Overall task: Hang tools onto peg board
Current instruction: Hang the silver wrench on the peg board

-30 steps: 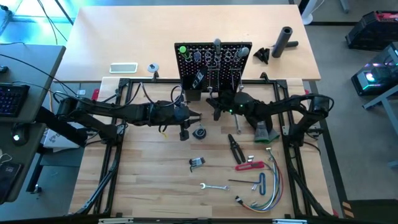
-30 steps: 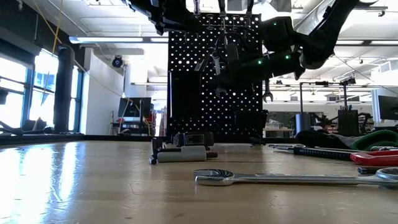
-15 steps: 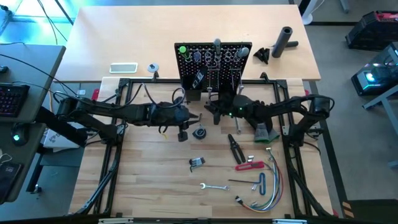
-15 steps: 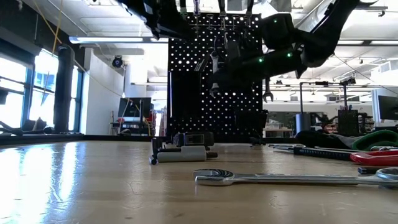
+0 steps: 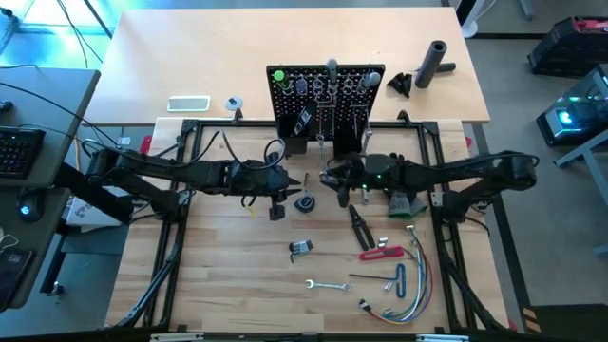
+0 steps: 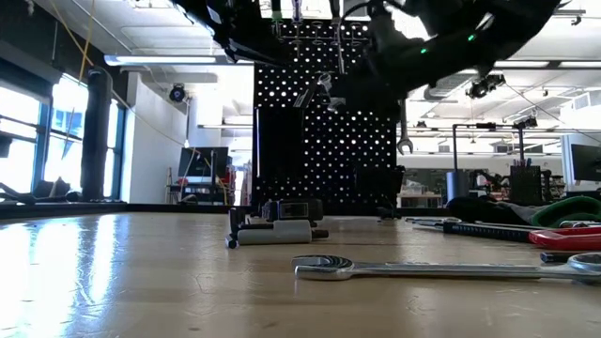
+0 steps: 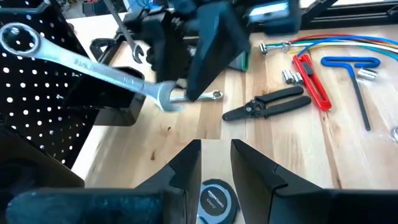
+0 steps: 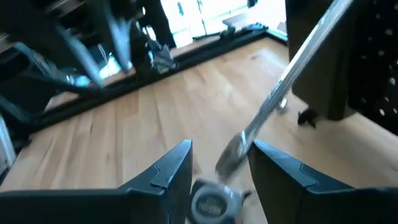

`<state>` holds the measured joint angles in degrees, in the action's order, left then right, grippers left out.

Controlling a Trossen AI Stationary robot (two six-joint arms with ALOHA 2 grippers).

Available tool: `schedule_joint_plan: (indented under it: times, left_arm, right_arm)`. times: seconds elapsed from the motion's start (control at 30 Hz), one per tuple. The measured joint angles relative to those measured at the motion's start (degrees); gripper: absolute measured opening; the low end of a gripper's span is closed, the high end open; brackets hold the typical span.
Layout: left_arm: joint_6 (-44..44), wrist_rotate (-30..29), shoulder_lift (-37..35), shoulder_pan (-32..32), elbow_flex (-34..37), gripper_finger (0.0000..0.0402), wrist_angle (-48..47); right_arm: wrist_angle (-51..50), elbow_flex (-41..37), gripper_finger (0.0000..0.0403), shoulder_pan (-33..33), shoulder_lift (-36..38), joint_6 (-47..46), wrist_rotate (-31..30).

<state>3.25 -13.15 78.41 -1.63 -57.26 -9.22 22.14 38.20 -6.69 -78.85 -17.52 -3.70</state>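
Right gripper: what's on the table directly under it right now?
Under the right gripper lies a small round black-and-silver object on bare wood. A silver wrench hangs in front of the gripper, from the peg board. The object's far side is hidden.

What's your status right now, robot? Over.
Right gripper open, just off the wrench. Wrench hanging at peg board. Left gripper open, empty, above tape measure. Nothing seen blocking.

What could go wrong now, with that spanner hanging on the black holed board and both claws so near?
1. The long silver wrench hangs from the black perforated peg board with its lower end beside the open right gripper; a sideways move might knock it off.
2. The left gripper waits close by, so the arms might bump.
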Motion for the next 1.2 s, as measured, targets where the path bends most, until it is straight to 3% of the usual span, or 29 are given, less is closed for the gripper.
schedule_joint_plan:
  times: [0.37, 0.73, 1.03, 1.2]
  left_arm:
    - [-1.6, 0.6, 0.0, -0.3, 5.2, 0.0081, 3.7]
    - [-3.0, 0.8, 0.0, -0.3, 8.2, 0.0081, 7.2]
    - [-3.7, 0.8, 0.1, -0.3, 8.9, 0.0081, 8.6]
    - [-4.1, 0.9, 1.9, -0.4, 8.9, 0.0081, 9.9]
  right_arm:
    - [-14.2, 0.0, 0.0152, 9.9, 8.3, -0.9, -5.4]
    - [-28.9, 0.0, 0.0152, 14.3, 9.3, -9.3, -8.6]
    - [-47.3, -0.9, 0.0152, 17.1, 9.2, -22.5, -19.6]
    - [-43.5, -8.1, 0.0152, 17.3, 9.1, -28.6, -21.7]
